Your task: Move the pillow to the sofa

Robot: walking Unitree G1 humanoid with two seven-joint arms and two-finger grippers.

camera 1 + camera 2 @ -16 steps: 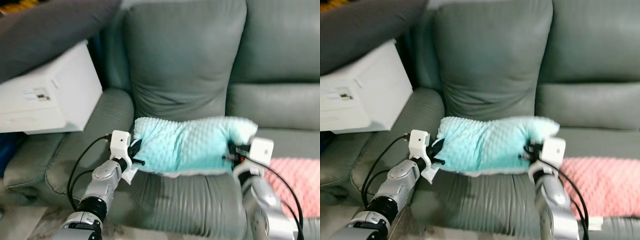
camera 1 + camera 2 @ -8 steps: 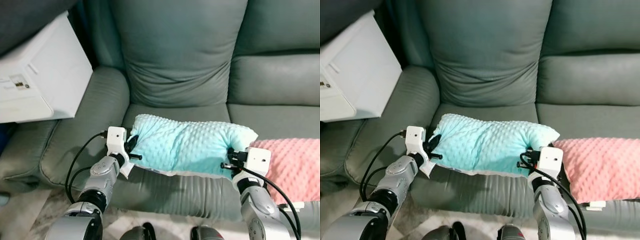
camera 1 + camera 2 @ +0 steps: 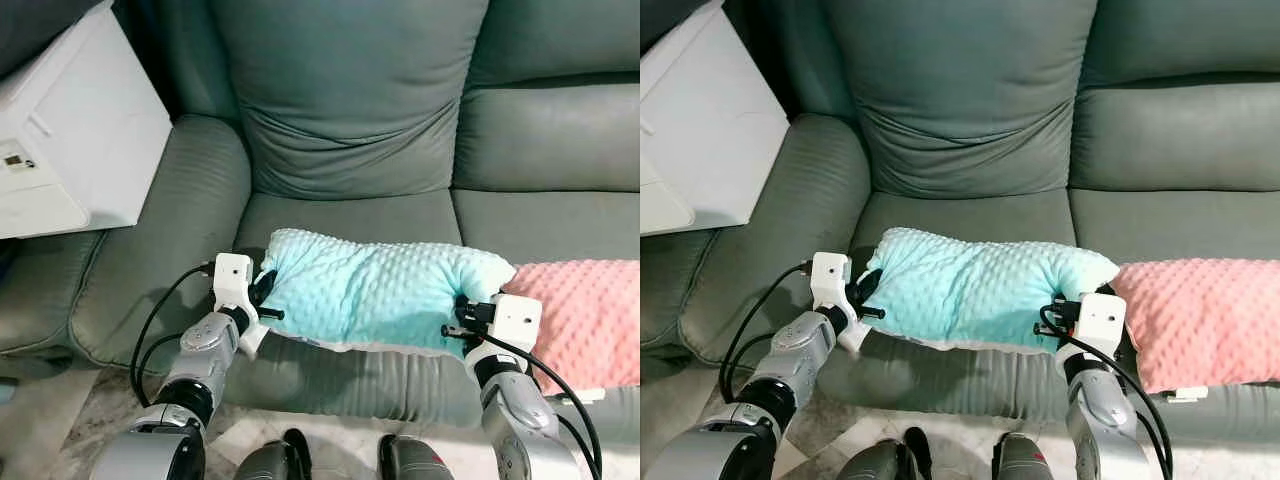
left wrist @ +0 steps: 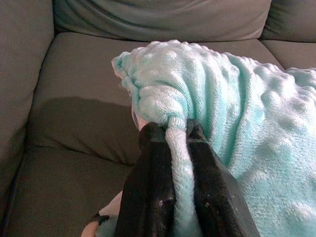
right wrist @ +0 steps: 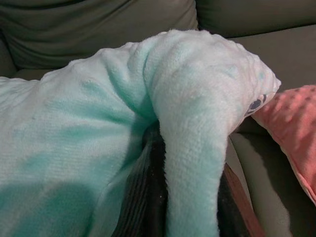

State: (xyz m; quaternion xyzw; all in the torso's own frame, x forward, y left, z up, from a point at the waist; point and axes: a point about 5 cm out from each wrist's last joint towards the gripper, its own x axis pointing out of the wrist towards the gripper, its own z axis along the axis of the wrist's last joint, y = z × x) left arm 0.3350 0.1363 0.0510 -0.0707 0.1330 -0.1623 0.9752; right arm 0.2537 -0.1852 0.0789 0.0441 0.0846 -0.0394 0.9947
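A mint-green dotted pillow (image 3: 375, 290) hangs lengthwise between my two arms, just above the front of the grey-green sofa's seat cushion (image 3: 340, 215). My left gripper (image 3: 264, 293) is shut on the pillow's left end; in the left wrist view its black fingers (image 4: 157, 182) pinch a fold of the fabric (image 4: 177, 148). My right gripper (image 3: 468, 312) is shut on the right end, where the fabric (image 5: 190, 148) drapes over the fingers (image 5: 148, 197) in the right wrist view.
A pink dotted pillow (image 3: 580, 315) lies on the seat just right of the green one. A white box (image 3: 70, 130) rests over the sofa's left armrest (image 3: 165, 240). The backrest cushion (image 3: 345, 90) stands behind. My feet (image 3: 340, 462) stand on pale floor by the sofa front.
The camera has tilted down and drawn nearer the sofa, so the seat shows more fully. Both grippers keep the same hold on the green pillow, which now hangs lower over the seat.
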